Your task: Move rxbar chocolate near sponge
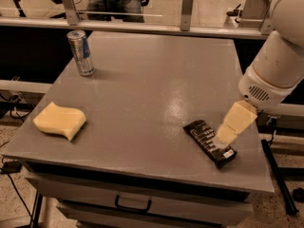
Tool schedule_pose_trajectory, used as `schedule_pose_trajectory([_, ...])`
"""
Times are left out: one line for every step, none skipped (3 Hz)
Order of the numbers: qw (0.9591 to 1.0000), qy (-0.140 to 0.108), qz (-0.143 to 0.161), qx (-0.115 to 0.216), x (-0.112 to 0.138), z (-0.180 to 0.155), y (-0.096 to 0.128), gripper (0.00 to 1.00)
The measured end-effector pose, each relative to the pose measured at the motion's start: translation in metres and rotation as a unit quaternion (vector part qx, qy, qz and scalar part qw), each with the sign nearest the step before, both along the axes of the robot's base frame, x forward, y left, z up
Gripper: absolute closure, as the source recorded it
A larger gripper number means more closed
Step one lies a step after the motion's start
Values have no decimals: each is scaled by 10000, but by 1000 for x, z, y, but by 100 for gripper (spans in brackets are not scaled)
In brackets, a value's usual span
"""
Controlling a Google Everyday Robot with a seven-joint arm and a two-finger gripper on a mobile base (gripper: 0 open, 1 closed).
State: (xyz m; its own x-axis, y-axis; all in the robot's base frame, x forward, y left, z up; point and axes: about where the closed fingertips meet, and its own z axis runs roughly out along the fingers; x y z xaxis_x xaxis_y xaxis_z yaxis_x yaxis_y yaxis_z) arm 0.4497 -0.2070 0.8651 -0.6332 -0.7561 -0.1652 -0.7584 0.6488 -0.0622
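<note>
Gripper [226, 135], its grip impossible to tell, hangs at the near-right end of the rxbar chocolate [205, 137], which lies diagonally on the table's [152, 80] near right, sponge [59, 120] well apart leftward.

On the grey desk [142, 80], the pale yellow foam sponge [60, 120] lies front left, the slim metal can [81, 52] behind it, the black-wrapped rxbar chocolate [202, 134] front right, the gripper [227, 136] over its right end.
</note>
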Motion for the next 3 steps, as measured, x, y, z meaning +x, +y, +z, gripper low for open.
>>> schedule_pose_trajectory([9986,-7,-401,332,1,-2,9,0])
schedule_pose_trajectory([9983,-183,-390,400,-1,-7,20,0])
schedule_pose_trajectory([9983,-335,-185,446,-6,-17,26,0])
